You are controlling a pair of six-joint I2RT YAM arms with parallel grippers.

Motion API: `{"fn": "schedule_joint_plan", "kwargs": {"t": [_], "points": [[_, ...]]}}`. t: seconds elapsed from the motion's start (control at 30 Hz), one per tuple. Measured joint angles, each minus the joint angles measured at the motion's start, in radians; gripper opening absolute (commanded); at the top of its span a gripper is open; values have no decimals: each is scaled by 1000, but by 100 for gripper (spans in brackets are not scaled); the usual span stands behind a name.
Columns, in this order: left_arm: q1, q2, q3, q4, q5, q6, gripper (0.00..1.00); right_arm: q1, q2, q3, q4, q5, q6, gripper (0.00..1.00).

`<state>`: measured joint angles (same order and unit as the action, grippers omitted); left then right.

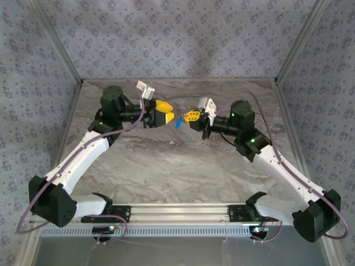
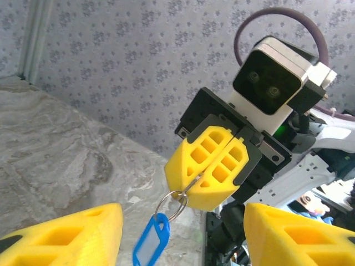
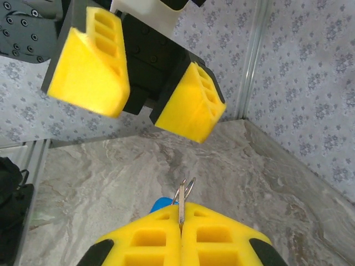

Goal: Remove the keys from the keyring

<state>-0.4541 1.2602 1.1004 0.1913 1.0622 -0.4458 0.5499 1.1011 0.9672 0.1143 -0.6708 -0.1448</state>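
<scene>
**Top external.** I see the left gripper (image 1: pixel 172 117) and the right gripper (image 1: pixel 186 118) facing each other closely above the table (image 1: pixel 177 172). The keys (image 1: pixel 178 123) hang between them.

**Left wrist.** My left fingers (image 2: pixel 66 233) stand spread and empty. The right gripper (image 2: pixel 195 185) is clamped tight and pinches a key, with the ring hanging from it.

**Right wrist.** The ring of the keys (image 3: pixel 183 194) pokes out from the closed right gripper (image 3: pixel 180 213). The left gripper (image 3: pixel 138 105) gapes opposite.

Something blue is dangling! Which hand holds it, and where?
The right hand pinches the key on its metal ring; the blue tag hangs free. Left hand holds nothing.
</scene>
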Motion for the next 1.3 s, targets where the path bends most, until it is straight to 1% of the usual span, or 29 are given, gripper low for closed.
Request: {"fn": "schedule_joint_plan", "kwargs": {"t": [0.3, 0.5, 0.67, 0.83, 0.97, 1.03, 1.13, 1.3], "points": [[-14, 19, 12, -1, 10, 7, 61, 0, 8, 20, 26, -31, 34, 0], [-33, 21, 12, 0, 19, 7, 55, 0, 14, 23, 28, -39, 45, 0], [-37, 23, 12, 0, 23, 6, 48, 0, 15, 23, 30, -43, 52, 0], [-38, 31, 18, 0, 23, 8, 48, 0, 15, 23, 33, -47, 52, 0], [-41, 38, 18, 1, 23, 6, 38, 0, 14, 23, 33, -52, 52, 0], [-44, 40, 19, 0, 23, 6, 28, 0, 15, 23, 33, -52, 52, 0], [-46, 43, 19, 3, 24, 8, 18, 0, 14, 23, 33, -52, 52, 0], [-45, 45, 20, 5, 23, 13, 6, 0, 14, 23, 33, -53, 52, 0]]}}
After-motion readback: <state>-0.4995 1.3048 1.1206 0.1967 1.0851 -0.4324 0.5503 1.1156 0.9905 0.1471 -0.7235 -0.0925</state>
